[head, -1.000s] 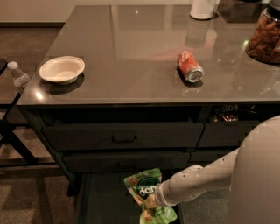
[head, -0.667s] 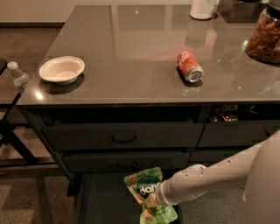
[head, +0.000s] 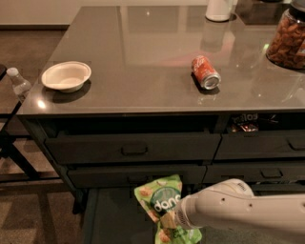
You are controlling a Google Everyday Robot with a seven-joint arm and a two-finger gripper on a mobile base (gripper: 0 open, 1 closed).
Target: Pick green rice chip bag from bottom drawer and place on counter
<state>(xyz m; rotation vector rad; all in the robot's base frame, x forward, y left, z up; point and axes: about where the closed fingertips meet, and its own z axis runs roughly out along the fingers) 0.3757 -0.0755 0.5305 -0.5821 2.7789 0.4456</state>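
Progress looks early: the green rice chip bag (head: 159,200) is below the counter (head: 143,52), over the open bottom drawer (head: 107,217), which juts out beneath the counter's front edge. The gripper (head: 167,220), on a white arm reaching in from below the counter's right half, is pressed against the bag's lower part. It is closed and has hold of the bag. The bag stands crumpled and tilted rather than flat. It is being lifted; setting it on the counter is left to do.

The counter is glossy, dark grey and reflective. A white bowl (head: 66,75) sits near its front left corner, a red soda can (head: 206,72) lies on its side right of centre, a snack jar (head: 288,40) stands at its right edge, and a white container (head: 219,9) at its far edge. Left of the counter stands a water bottle (head: 19,83), with brown carpet beyond.
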